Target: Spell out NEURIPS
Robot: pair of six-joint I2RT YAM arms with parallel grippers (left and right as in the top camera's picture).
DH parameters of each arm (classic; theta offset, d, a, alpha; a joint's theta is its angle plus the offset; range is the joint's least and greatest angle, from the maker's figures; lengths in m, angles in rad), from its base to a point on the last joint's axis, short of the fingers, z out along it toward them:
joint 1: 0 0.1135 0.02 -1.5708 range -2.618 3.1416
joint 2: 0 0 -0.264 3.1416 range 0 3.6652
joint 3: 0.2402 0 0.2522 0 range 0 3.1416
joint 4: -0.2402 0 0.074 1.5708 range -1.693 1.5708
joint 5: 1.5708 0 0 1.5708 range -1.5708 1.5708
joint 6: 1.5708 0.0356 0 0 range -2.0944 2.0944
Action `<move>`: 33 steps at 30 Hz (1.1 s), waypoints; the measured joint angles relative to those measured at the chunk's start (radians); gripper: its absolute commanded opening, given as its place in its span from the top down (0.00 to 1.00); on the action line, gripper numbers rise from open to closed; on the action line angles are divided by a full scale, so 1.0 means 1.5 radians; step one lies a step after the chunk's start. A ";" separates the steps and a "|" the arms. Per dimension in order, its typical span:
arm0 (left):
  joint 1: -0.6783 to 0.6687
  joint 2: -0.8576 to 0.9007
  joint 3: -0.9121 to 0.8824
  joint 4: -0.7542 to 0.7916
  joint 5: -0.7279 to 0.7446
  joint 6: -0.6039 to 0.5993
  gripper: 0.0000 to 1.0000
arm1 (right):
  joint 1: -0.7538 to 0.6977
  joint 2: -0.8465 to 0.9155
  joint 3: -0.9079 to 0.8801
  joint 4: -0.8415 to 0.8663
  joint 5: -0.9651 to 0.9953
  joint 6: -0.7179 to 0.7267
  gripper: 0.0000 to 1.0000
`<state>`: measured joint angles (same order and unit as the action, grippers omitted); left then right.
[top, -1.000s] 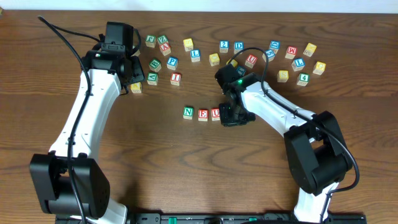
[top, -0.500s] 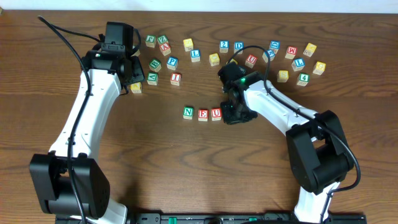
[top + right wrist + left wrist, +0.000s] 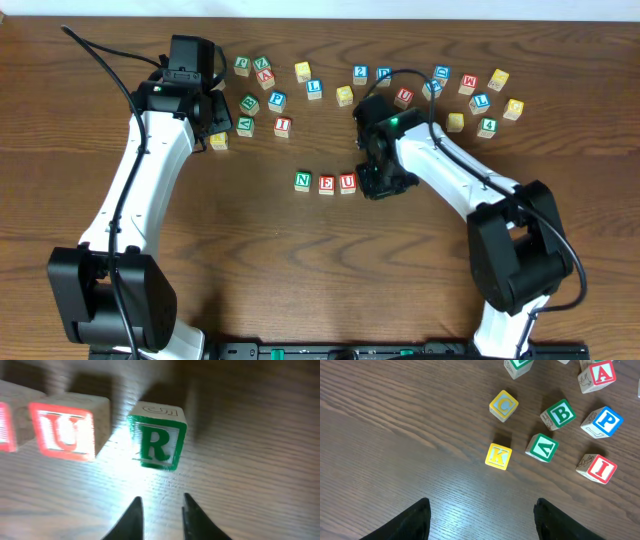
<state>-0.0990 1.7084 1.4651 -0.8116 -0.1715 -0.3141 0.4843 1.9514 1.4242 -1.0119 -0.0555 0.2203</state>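
Fingers of the right gripper [image 3: 161, 505] stand a little apart at the bottom of the right wrist view, with nothing between them and only bare wood under the gap. Just beyond their tips sits the R cube [image 3: 159, 442], green letter up and turned slightly askew, touching neither finger. A small gap to its left lies the red U cube [image 3: 67, 430], and the red E cube [image 3: 7, 420] shows at the picture's edge.

From overhead the right arm reaches in from the right, bent at the elbow, its wrist pointing down over the end of the row, so the R is hidden there. The row on the table [image 3: 300, 270] reads green N cube [image 3: 303, 180], E, U, left to right, close together.

The left gripper [image 3: 482, 505] hangs over the table with its fingers wide apart and empty. Ahead of it lie a yellow K cube [image 3: 498, 456], a yellow C cube [image 3: 503, 405], a green B cube [image 3: 562, 414], the blue P cube [image 3: 605, 421] and the red I cube [image 3: 597, 467], none touched. The left arm stretches up the table's left side, wrist turned toward this cluster.

Farther back, loose cubes include a blue L cube [image 3: 314, 88], a blue 2 cube [image 3: 360, 73], a blue D cube [image 3: 384, 74] and a green 4 cube [image 3: 487, 127]. Several yellow-faced cubes lie among them; their letters cannot be read.
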 measured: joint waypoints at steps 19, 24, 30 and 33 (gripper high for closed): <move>0.000 0.000 0.000 -0.010 0.000 0.000 0.35 | -0.065 0.002 0.010 0.013 -0.003 0.071 0.71; 0.000 0.000 0.000 -0.010 0.000 0.000 0.35 | -0.065 0.046 0.007 0.028 -0.013 0.075 0.73; 0.000 0.000 0.000 -0.010 0.000 0.000 0.35 | -0.065 0.063 0.004 0.045 -0.025 0.083 0.72; 0.000 0.000 0.000 -0.010 0.000 0.000 0.35 | -0.065 0.063 0.004 0.050 -0.028 0.085 0.72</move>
<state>-0.0990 1.7084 1.4651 -0.8268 -0.1715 -0.3141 0.3866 2.0453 1.4296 -0.9375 -0.0982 0.3481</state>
